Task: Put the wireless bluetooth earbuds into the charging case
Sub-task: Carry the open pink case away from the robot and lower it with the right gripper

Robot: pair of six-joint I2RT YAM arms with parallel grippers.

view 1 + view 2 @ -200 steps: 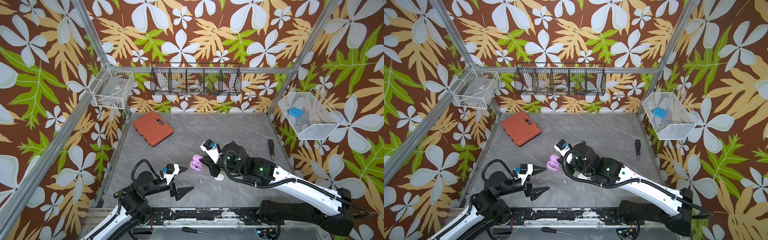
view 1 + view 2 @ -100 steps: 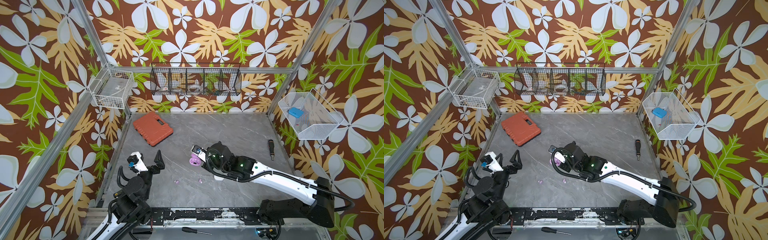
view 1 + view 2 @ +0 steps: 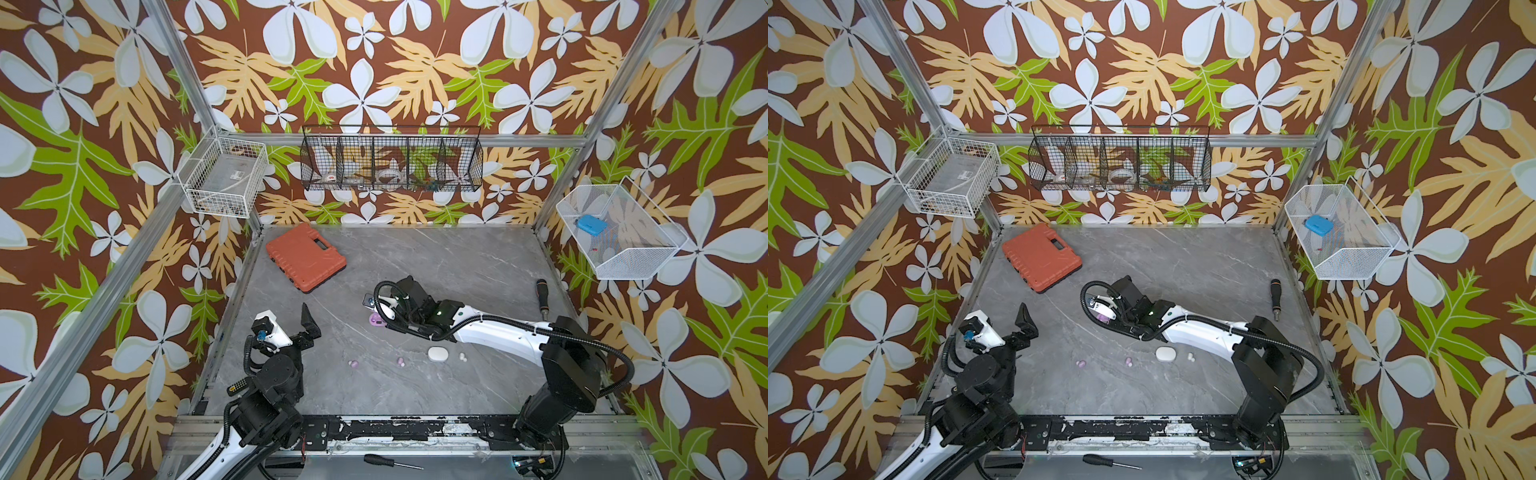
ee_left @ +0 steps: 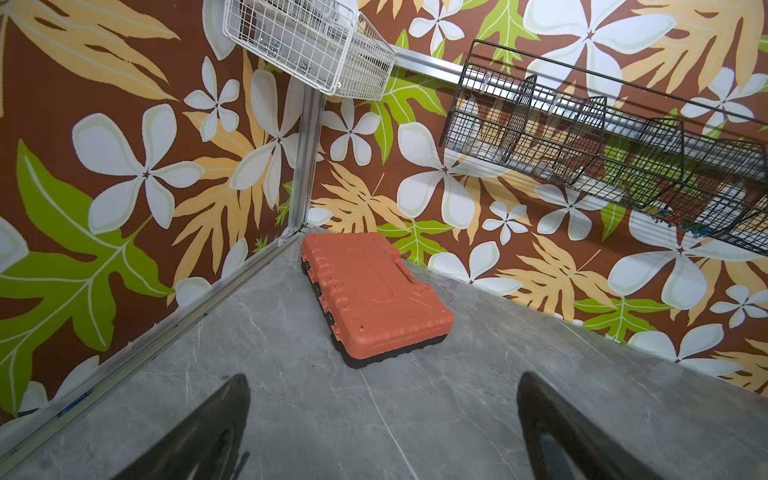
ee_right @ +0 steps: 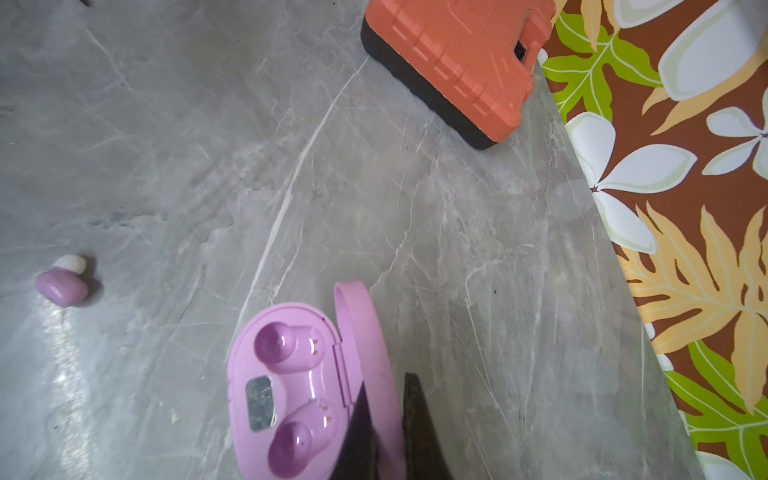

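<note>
The lilac charging case (image 5: 291, 386) is held open above the grey table, both sockets empty; in both top views it shows as a lilac spot (image 3: 376, 319) (image 3: 1102, 318). My right gripper (image 5: 388, 386) (image 3: 380, 309) is shut on its raised lid (image 5: 365, 332). Two lilac earbuds (image 3: 353, 364) (image 3: 400, 361) lie loose in front of it; one earbud (image 5: 62, 286) shows in the right wrist view. A shut white case (image 3: 438, 354) and a white earbud (image 3: 462, 356) lie beside the right arm. My left gripper (image 3: 309, 324) (image 4: 384, 395) hangs open and empty at the left.
An orange tool case (image 3: 305, 261) (image 4: 374, 295) lies at the back left. A black-handled screwdriver (image 3: 542, 297) rests by the right wall. Wire baskets (image 3: 390, 160) hang on the back and side walls. Another screwdriver (image 3: 386, 460) lies on the front rail.
My left gripper has drawn back from the middle to the left, still open. My right gripper has come down with the lilac case, uncovering the white earbud.
</note>
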